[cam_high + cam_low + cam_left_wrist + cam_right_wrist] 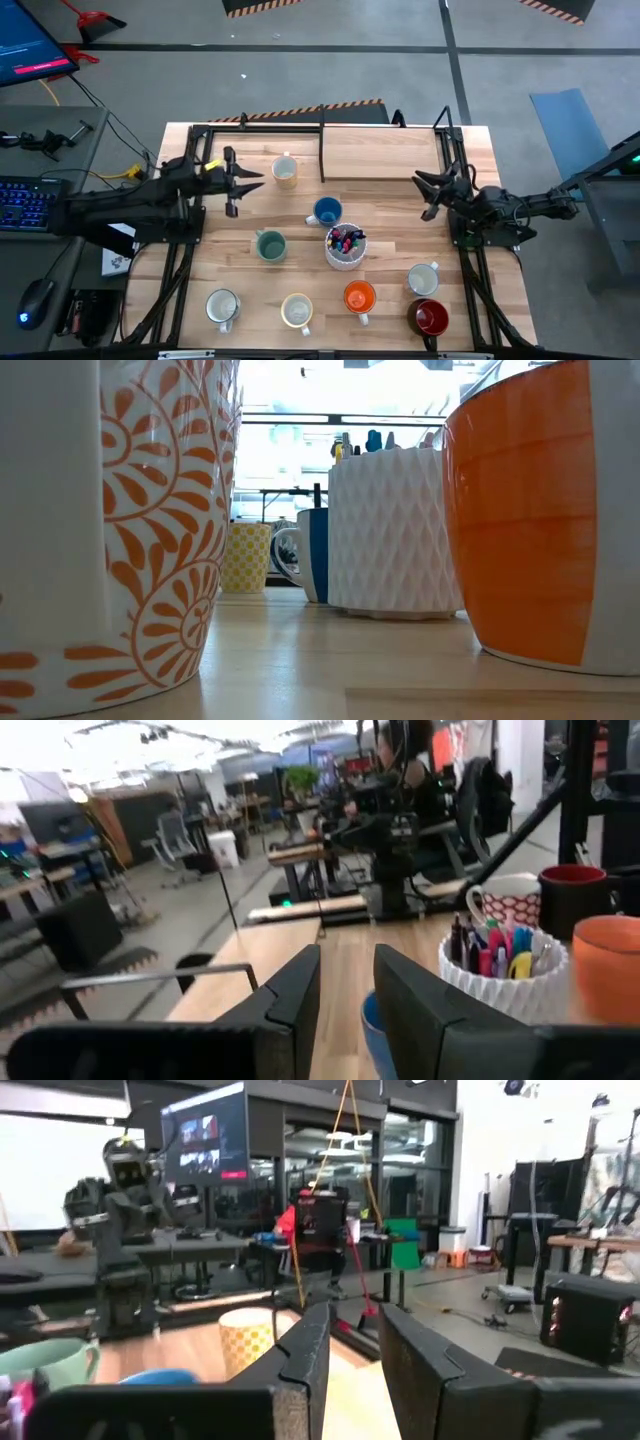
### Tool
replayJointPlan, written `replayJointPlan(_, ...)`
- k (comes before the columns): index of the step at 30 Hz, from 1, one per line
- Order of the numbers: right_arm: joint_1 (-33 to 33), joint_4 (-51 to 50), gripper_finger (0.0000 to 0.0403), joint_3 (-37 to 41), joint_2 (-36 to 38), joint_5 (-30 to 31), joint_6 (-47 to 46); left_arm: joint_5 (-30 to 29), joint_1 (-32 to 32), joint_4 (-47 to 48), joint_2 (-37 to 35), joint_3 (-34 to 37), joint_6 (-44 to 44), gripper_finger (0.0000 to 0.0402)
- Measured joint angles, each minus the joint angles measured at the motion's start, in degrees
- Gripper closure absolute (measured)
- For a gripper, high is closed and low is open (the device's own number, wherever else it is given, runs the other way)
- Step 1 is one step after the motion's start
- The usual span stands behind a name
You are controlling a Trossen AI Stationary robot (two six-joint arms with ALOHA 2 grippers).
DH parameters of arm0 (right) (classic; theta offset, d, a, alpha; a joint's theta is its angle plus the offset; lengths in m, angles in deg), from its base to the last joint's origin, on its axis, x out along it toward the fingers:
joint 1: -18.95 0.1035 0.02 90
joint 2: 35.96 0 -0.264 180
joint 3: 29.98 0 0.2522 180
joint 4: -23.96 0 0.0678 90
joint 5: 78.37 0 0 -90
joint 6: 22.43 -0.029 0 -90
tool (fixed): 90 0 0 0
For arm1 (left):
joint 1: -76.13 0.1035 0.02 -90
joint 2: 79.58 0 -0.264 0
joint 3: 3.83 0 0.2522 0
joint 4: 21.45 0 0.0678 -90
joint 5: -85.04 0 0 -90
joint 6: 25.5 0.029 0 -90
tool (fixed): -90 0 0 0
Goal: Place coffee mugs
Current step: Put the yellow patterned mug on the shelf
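Several coffee mugs stand upright on their bases on the wooden table (pixel 390 225): pale yellow (pixel 285 170), blue (pixel 327 212), teal (pixel 270 245), white (pixel 222 307), cream with an orange pattern (pixel 297 311), orange (pixel 358 297), grey-white (pixel 423 278) and dark red (pixel 430 317). My left gripper (pixel 250 183) hovers over the far left of the table, just left of the yellow mug, open and empty (pixel 347 990). My right gripper (pixel 424 195) hovers at the far right, open and empty (pixel 355 1345). It faces the yellow mug (pixel 247 1340) across the table.
A white handleless cup full of coloured pens (pixel 345 245) stands mid-table between the blue and orange mugs. A black metal frame (pixel 322 150) and a raised wooden board (pixel 385 150) fill the far side. The yellow mug stands between the two grippers.
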Motion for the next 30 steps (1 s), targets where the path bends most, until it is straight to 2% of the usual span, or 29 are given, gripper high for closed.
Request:
replayJointPlan(8, 0.0, -10.2, 0.0327, 0.0, -0.3, -0.8, -8.5, 0.8, 3.0, -4.7, 6.0, -0.9, -5.5, 0.0314)
replayJointPlan(13, 0.0, -10.3, 0.0327, 0.0, -0.6, 4.5, -14.2, -6.1, 4.5, -9.7, 7.6, -0.9, -10.4, 0.0314)
replayJointPlan(16, 0.0, -10.5, 0.0327, 0.0, -0.7, 5.9, -14.3, -9.3, 5.4, -10.6, 7.7, -1.0, -16.1, 0.0314)
replayJointPlan(18, 0.0, -10.5, 0.0327, 0.0, -1.0, 5.7, -11.6, -9.3, 5.1, -7.7, 7.7, -1.0, -18.5, 0.0314)
replayJointPlan(21, 0.0, -10.5, 0.0327, 0.0, -2.0, 5.4, -7.0, -8.9, 3.8, -2.7, 8.8, -1.0, -13.5, 0.0314)
replayJointPlan(23, 0.0, -10.5, 0.0327, -0.1, -2.9, 5.4, -5.6, -11.5, 3.2, -2.6, 10.5, -1.3, -12.6, 0.0314)
replayJointPlan(26, 0.0, -10.5, 0.0327, -0.1, -3.6, 5.2, -8.7, -12.0, 3.2, 2.6, 13.5, -6.0, -13.4, 0.0314)
replayJointPlan(30, 0.0, -10.4, 0.0327, -0.1, -3.8, 1.1, -11.6, -9.2, 2.4, 12.7, 18.1, -14.9, -5.0, 0.0313)
